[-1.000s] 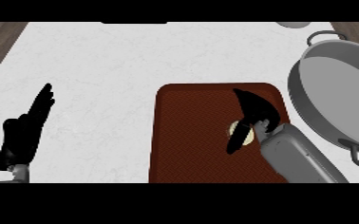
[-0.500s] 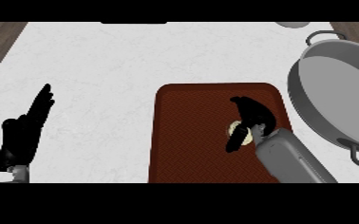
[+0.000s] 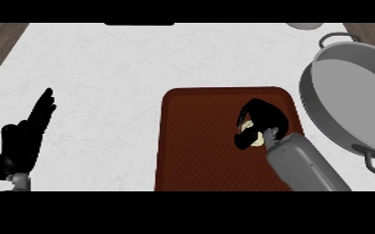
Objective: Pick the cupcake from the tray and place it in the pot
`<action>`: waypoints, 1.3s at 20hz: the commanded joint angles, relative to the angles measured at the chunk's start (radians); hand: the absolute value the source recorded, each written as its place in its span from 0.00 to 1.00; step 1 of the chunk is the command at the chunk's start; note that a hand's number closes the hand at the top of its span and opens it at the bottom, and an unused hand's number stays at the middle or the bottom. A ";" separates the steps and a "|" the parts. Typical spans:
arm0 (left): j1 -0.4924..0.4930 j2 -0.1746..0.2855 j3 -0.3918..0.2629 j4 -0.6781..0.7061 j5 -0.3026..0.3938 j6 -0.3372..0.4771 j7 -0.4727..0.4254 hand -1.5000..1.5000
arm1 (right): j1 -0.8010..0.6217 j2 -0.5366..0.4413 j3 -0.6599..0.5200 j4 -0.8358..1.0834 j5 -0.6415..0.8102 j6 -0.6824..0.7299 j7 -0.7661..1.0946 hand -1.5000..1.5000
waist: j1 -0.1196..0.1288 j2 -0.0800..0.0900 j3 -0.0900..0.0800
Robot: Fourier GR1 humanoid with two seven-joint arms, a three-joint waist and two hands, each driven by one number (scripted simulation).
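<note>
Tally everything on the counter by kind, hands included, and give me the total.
hands: 2 (left hand, right hand)
tray: 1
cupcake: 1
pot: 1
unclear things cut off at the far edge: 2 (pale round thing, dark strip)
total: 7

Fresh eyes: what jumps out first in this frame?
The right hand curled round the cupcake on the dark red tray, right of centre. Next, the big grey pot at the right edge, beside the tray. The left hand rests open at the lower left edge.
</note>
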 commanded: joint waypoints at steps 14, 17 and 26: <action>0.058 -0.003 0.050 0.026 -0.008 -0.002 -0.045 0.50 | 0.305 -0.548 0.149 -0.624 0.173 0.034 -0.740 1.00 | -0.066 -0.013 0.006; 0.061 0.001 0.058 0.001 0.003 -0.009 -0.034 0.50 | 0.341 -0.630 0.019 -0.722 0.206 -0.091 -0.805 1.00 | -0.069 -0.014 0.006; 0.070 -0.008 0.070 -0.006 0.003 0.002 -0.023 0.50 | 0.596 -0.652 -0.422 -0.971 0.043 -0.311 -0.842 1.00 | -0.079 -0.011 0.005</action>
